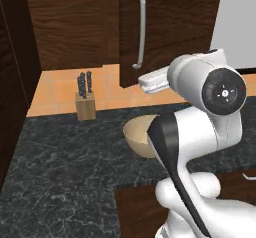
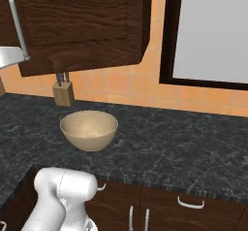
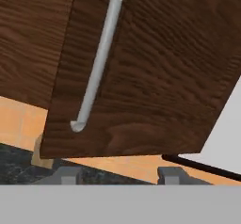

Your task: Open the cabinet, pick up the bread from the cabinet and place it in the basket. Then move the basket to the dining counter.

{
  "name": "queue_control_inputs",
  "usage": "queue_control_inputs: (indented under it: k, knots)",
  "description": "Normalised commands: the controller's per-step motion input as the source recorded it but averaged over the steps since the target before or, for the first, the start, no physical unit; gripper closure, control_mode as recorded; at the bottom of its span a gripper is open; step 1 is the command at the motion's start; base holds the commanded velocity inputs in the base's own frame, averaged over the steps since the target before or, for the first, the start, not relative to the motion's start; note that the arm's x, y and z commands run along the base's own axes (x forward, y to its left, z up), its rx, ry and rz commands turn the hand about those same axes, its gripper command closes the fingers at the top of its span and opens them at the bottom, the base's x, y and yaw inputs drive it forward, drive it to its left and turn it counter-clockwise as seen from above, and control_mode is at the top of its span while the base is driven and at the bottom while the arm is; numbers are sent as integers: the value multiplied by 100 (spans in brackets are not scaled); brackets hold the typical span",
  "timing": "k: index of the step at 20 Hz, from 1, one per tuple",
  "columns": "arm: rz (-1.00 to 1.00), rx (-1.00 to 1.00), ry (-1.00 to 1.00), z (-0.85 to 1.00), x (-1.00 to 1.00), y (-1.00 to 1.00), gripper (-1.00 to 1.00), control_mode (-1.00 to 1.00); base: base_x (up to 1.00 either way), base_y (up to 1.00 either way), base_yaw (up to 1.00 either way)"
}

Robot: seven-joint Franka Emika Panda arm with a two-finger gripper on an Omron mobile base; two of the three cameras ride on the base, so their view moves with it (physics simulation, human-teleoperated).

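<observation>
Hand: two dark fingertips are seen well apart, released, with nothing between them. Cabinet: dark wood-grain door is set just ahead of the hand; its silver bar handle is seen ahead and toward the left fingertip, untouched. Basket: tan bowl is placed below the hand on the black speckled surface, upright. Knife block: stood beyond the basket against the orange tiled wall. Bread: cannot be seen.

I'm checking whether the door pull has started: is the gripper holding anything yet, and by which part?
Nothing is held. In the hand view the gripper is open and empty, short of the cabinet and its handle.
</observation>
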Motion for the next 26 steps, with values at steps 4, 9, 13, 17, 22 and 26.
queue_control_inputs:
  k: [4, 9, 13, 17, 22, 26]
  knots:
    - [3, -48, -1, 0, 20, 100, -100, -100, 0, 0, 0]
    - [-7, -39, 6, 0, 95, 96, -100, -100, 0, 0, 0]
    - [-19, -31, 14, -12, 100, 62, -100, -100, 0, 0, 0]
    - [-27, -23, 17, -18, 100, 17, -100, -100, 0, 0, 0]
    - [-30, -10, 21, -8, 76, -37, -100, -100, 0, 0, 0]
    - [-33, 0, 17, -4, 6, -97, -100, -100, 0, 0, 0]
